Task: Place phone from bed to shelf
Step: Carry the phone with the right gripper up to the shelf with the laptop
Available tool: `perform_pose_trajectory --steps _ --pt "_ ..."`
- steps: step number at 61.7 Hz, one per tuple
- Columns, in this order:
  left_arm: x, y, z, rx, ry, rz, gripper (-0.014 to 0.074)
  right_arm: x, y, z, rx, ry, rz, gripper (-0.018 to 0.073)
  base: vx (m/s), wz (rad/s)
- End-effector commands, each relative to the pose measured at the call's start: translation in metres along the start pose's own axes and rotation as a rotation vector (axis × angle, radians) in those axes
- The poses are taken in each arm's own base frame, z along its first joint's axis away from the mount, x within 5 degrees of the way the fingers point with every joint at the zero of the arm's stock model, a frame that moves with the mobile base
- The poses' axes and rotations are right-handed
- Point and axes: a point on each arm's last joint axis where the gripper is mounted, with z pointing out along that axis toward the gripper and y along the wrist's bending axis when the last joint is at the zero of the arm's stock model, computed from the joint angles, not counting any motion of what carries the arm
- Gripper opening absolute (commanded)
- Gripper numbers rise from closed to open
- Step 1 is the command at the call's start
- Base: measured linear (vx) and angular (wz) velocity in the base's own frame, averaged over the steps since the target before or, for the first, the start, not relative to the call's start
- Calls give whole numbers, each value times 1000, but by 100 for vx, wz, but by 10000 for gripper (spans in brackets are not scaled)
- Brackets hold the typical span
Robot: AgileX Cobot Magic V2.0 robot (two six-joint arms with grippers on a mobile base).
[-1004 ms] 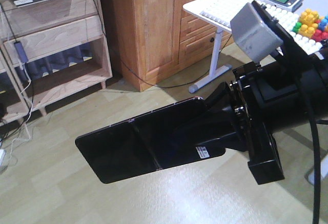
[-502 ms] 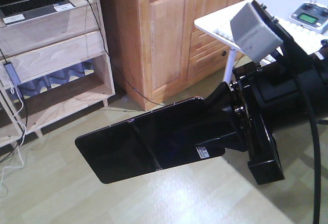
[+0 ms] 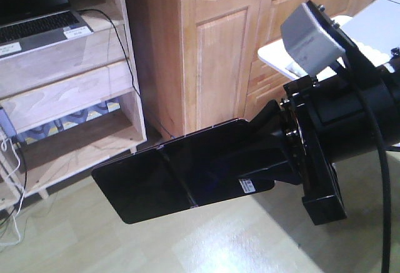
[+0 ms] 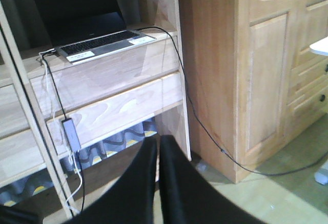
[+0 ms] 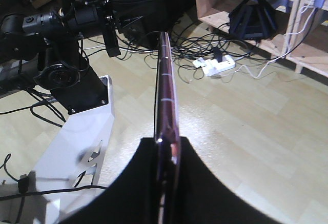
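Phone (image 3: 145,185) hangs in the air over the pale floor (image 3: 219,242), pinched at one end by the right claw (image 5: 167,146); the shelf (image 3: 65,57) stands well apart from it, off to the side, with a grey laptop (image 3: 37,26) on top. The left claw (image 4: 158,183) is pressed together, with only a thin slit between its black fingers (image 4: 182,188).

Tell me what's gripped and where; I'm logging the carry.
The right gripper clamps the phone by its sticker end, pressing both flat faces; the left gripper holds nothing.
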Motion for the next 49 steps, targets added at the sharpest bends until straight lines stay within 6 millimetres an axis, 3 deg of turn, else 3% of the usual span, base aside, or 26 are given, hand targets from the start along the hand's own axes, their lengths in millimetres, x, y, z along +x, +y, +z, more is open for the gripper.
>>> perform_pose_trajectory --steps 1,49 --pt "-14 2 -3 -14 -106 -15 1 -12 16 -11 -55 -76 -20 -2 40 5" --pt "-14 2 -3 -14 -106 -15 1 -12 16 -11 -55 -76 -20 -2 37 21"
